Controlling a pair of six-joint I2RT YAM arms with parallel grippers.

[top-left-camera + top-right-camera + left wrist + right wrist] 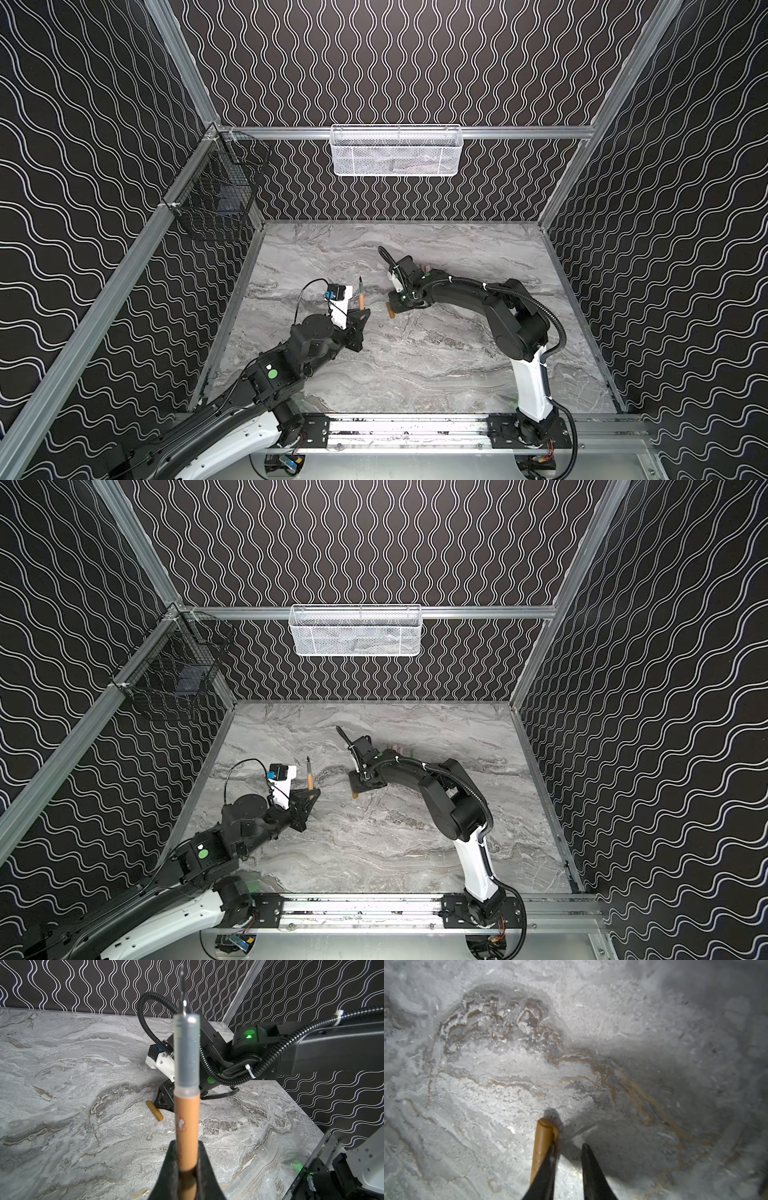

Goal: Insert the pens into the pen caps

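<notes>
Work stands at the fetching of a cap, by my reading: the left tool [187, 1144] is clamped on the lower barrel of a tan-orange pen [187, 1113]. The pen is held upright above the worktop [415, 365] with its thin dark tip uppermost. The right tool [569, 1146] is down at the worktop by a matching tan-orange cap [543, 1140] that lies flat. In the right wrist view its jaws stand a little apart with bare worktop between them. The cap lies along the outer side of one finger, touching it or just under it, so nothing is gripped. The next move likely calls for that tool to shift sideways until the cap sits between the jaws, then close, lift and turn the cap's open end toward the pen tip; which end is open I cannot tell. Being round, the cap may roll away if nudged. Counted: one pen and one cap show clearly, both tan-orange. In a top view a small cluster of pink and green pieces [397, 748] shows behind the right arm, too hidden to count or to sort into pens and caps.
</notes>
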